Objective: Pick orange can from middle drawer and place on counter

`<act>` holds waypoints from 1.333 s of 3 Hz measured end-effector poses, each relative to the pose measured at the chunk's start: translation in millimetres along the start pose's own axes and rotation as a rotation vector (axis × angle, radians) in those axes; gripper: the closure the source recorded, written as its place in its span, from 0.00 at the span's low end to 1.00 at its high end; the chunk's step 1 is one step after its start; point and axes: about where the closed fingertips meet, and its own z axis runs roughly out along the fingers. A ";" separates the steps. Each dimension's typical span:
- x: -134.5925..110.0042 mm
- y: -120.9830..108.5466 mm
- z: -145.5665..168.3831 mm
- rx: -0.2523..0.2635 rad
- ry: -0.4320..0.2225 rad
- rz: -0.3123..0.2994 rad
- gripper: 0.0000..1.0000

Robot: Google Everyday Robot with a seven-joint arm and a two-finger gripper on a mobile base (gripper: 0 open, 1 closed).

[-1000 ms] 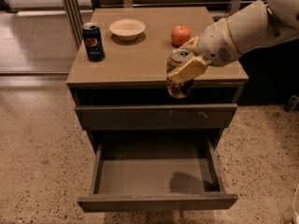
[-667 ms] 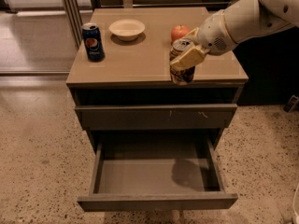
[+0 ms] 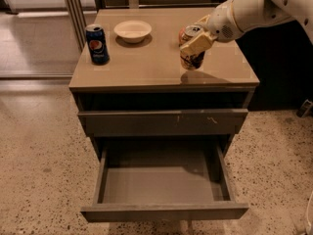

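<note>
The orange can is held in my gripper, which is shut on it. It hangs slightly tilted just above the right part of the tan counter, casting a shadow on it. A pale finger crosses the can's front. The middle drawer is pulled open below, with a bare grey floor.
A blue Pepsi can stands at the counter's left. A white bowl sits at the back middle. A closed drawer front with pale scratches lies above the open drawer. A metal post stands to the cabinet's left.
My gripper has carried the orange can back, from over the counter's front edge to above the counter's right part.
</note>
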 end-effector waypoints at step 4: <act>40.2 -31.2 32.9 -0.014 -0.096 0.178 1.00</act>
